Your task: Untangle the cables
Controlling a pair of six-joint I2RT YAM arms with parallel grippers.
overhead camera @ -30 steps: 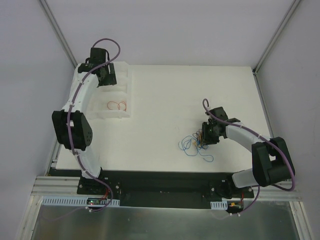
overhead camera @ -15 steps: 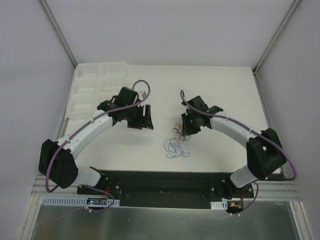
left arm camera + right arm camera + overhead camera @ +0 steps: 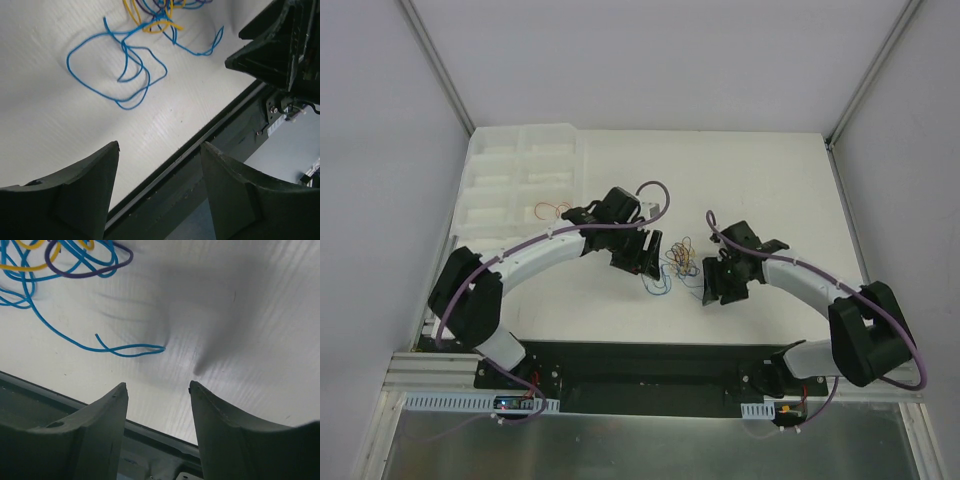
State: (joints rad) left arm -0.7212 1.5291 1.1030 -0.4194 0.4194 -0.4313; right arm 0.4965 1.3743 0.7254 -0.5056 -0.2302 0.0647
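The cables lie in a loose tangle on the table, with blue, yellow, orange and purple strands looped over one another, between the two grippers. The left gripper hangs just beside them, fingers apart with nothing between. The right gripper is likewise parted and bare (a loose blue end lies just ahead of it). One red cable sits alone in the tray, in its near right compartment.
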